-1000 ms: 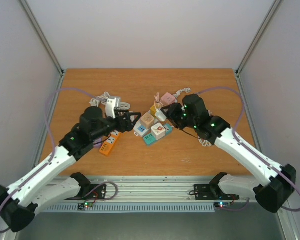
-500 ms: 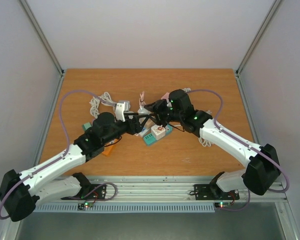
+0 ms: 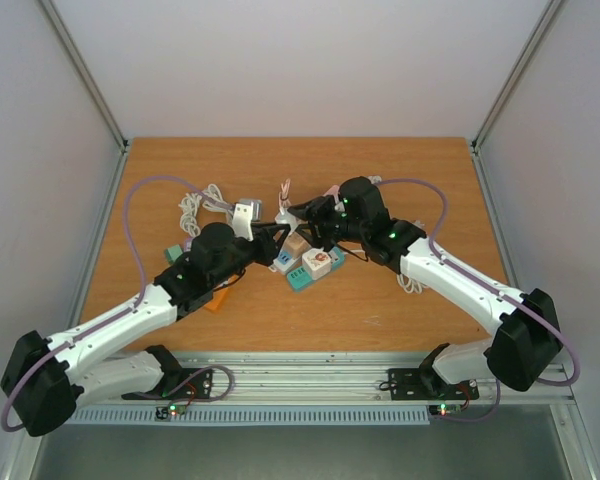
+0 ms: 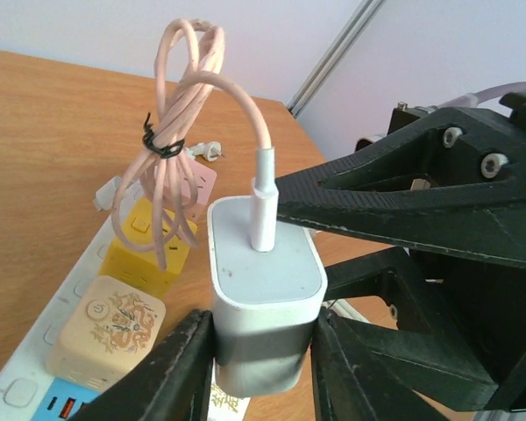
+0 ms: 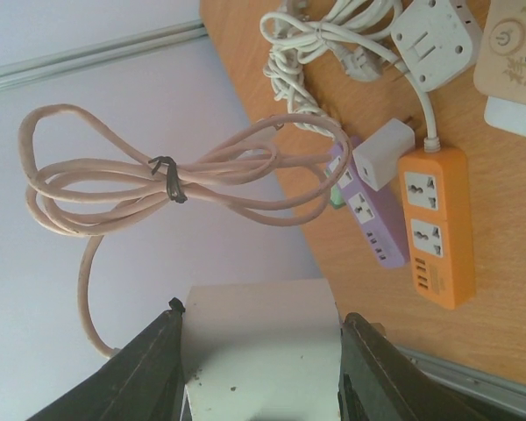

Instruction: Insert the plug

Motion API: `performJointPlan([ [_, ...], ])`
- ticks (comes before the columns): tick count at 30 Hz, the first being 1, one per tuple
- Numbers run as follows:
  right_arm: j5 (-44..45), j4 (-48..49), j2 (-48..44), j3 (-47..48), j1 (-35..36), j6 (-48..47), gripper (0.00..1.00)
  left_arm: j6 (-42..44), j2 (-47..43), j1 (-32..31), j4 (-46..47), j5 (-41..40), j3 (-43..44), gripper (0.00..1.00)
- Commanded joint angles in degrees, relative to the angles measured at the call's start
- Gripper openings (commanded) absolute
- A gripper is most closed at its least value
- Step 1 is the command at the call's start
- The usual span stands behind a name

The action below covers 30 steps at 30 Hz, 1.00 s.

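The plug (image 4: 265, 289) is a white charger block with a pale pink cable (image 4: 180, 105) tied in a bundle. It hangs above the table between both arms. My left gripper (image 4: 261, 360) is shut on its lower body, both jaws pressed against its sides. My right gripper (image 5: 261, 377) is shut on the same plug (image 5: 261, 351), one finger on each side, and its black fingers (image 4: 403, 193) cross the left wrist view. From the top view the two grippers meet at the plug (image 3: 288, 222), above a white power strip (image 3: 305, 262) carrying coloured cube adapters.
An orange power strip (image 5: 436, 224), a purple strip (image 5: 361, 210), a white multi-socket adapter (image 5: 436, 37) and coiled white cable (image 3: 195, 205) lie on the left half of the table. Yellow (image 4: 145, 237) and beige (image 4: 110, 329) cubes sit on the white strip below the plug.
My left arm reached in toward the centre and its jaws closed onto the plug. The right arm carried the plug leftward a second ago and has held still since.
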Motion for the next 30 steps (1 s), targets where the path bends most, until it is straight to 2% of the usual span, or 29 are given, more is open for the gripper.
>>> performJointPlan([
  [1,-1.18,2.07,-1.51,1.2,0.57,0.52,0.4,4.65,1.09,-0.66,5.57,1.74,0.62,0.29],
  [3,-1.21,1.94,-1.75,1.49,0.59,-1.06,0.43,7.0,1.33,-0.68,6.0,3.29,0.71,0.26],
  [6,-1.23,0.64,-2.28,2.11,0.59,-6.25,0.59,12.83,1.51,-0.72,6.69,5.98,0.9,0.25],
  [8,-0.77,-1.57,-3.04,3.19,0.49,-12.98,0.72,16.83,1.59,-0.68,6.74,7.73,1.08,0.23],
  [10,0.14,-6.02,-4.26,4.44,0.57,-22.2,0.78,20.87,1.73,-0.66,5.47,7.94,2.04,0.21],
  [14,2.13,-13.6,-8.86,4.15,0.42,-40.95,0.81,27.62,2.36,-0.71,2.36,8.97,4.35,0.19],
  [18,4.82,-25.7,-10.66,7.36,0.33,-56.85,0.81,33.38,3.19,-0.68,0.05,10.58,6.09,0.18],
  [27,2.81,-39.37,-5.99,17.6,0.31,-71.99,0.78,40.56,3.98,-0.7,-5.61,13.18,8.2,0.17],
  [30,6.79,-42.58,-3.71,19.3,0.28,-72.99,0.77,41.87,4.42,-0.73,-6.45,12.37,8.68,0.17],
])
